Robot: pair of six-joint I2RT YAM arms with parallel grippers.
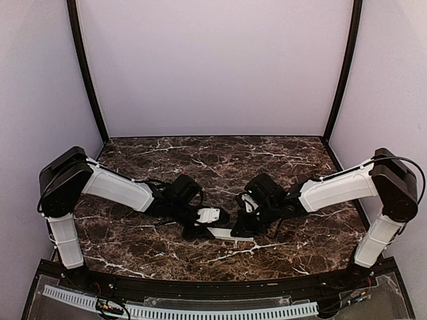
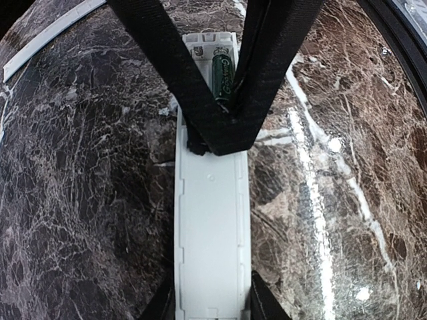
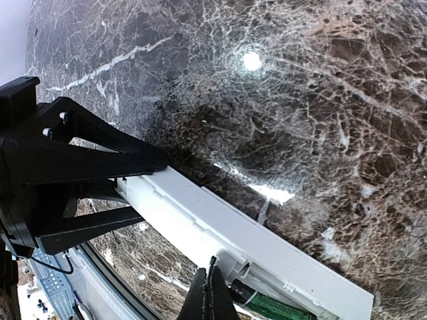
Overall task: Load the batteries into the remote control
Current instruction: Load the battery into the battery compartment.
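The remote control (image 2: 212,233) is a long white bar lying back side up, just above the marble. My left gripper (image 2: 212,303) is shut on its sides near one end. Its far end has an open battery bay with one dark green battery (image 2: 223,77) in it. My right gripper (image 2: 220,133) is shut, with its tips pressed together at the near edge of that bay. The right wrist view shows the same: the remote (image 3: 233,227), the green battery (image 3: 273,308), my shut right gripper (image 3: 211,293) and the left gripper (image 3: 150,190). The red-orange battery is out of view.
A thin flat pale-grey strip (image 2: 47,37) lies on the marble table (image 2: 87,200) to the far left of the remote. In the top view both arms meet at the table's front centre around the remote (image 1: 230,234). The table's front rail (image 1: 213,287) is close in front of them.
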